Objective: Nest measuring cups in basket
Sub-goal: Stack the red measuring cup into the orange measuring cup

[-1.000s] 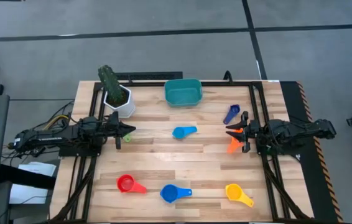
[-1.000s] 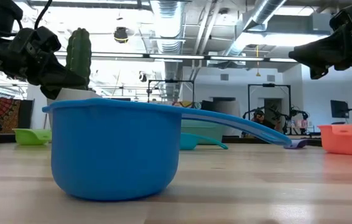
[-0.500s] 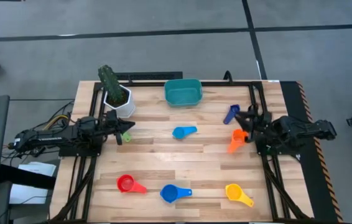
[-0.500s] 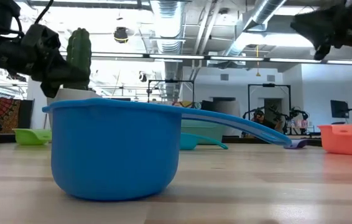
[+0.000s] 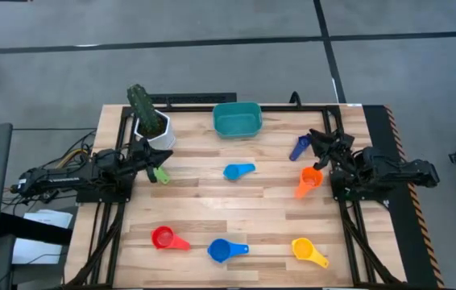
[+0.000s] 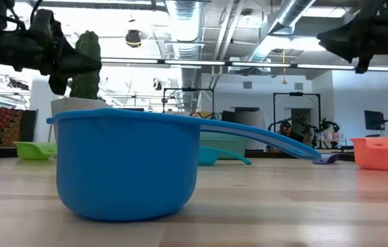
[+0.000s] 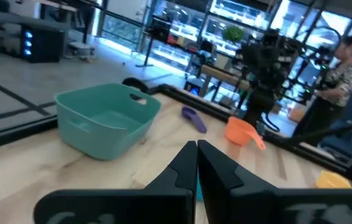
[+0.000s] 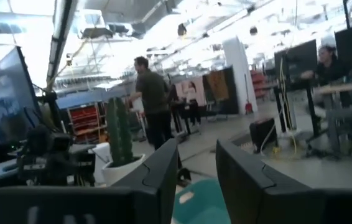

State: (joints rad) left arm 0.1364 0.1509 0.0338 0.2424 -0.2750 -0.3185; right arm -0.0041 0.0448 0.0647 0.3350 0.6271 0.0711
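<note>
My right gripper (image 5: 322,143): released, empty, raised between the dark blue measuring cup (image 5: 299,147) and orange measuring cup (image 5: 308,180). My left gripper (image 5: 154,163): clenched, empty, beside the green measuring cup (image 5: 161,174). Teal basket (image 5: 237,119): empty, beyond both. Step: approach. Next, I judge: descend, grasp one.
</note>
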